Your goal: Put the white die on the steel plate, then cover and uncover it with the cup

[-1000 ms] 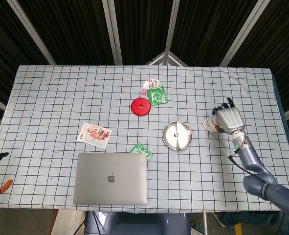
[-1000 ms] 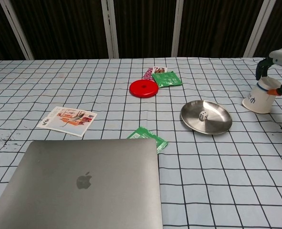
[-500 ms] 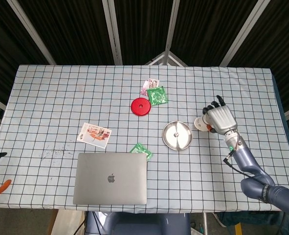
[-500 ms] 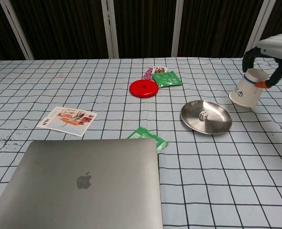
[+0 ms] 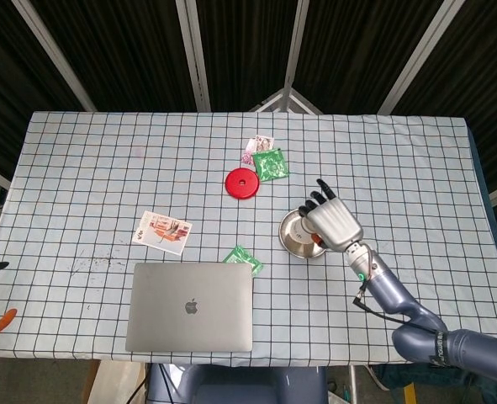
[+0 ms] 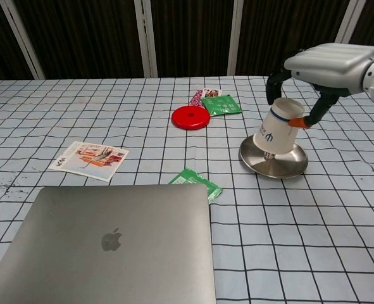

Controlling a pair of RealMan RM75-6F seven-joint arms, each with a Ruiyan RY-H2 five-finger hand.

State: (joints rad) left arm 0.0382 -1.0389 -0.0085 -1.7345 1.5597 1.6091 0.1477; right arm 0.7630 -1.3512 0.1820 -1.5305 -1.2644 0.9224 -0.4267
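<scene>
Over the steel plate (image 6: 273, 168), which lies right of the tabletop's centre, a white paper cup (image 6: 278, 130) is held mouth-down and tilted by the right hand (image 6: 319, 68), its fingers curled around the cup's upper, closed end and its wall. The cup's rim hangs low over the plate, and whether it touches the metal cannot be told. The white die is hidden in the head view, but in the chest view it is partly visible on the plate, just under the cup's rim. The left hand is partly in view at the left edge of the head view.

The cup is judged light, thin-walled and easily crushed, so only a gentle hold is called for; a grip near the closed end, where the wall is stiffest, suits it best, as is seen here. It is a tapered cone, matt, with a dark printed mark on its side. The plate is round, shallow, polished and reflective, hard and probably slippery, so a small die could skid on it if nudged by the cup's rim. A die of that kind would be light and rigid, best pinched across opposite faces.

The tabletop (image 5: 80, 168) is covered by a soft cloth with a black grid on white. Toward its near edge a closed grey laptop (image 5: 190, 306) lies flat, matt and metallic.
</scene>
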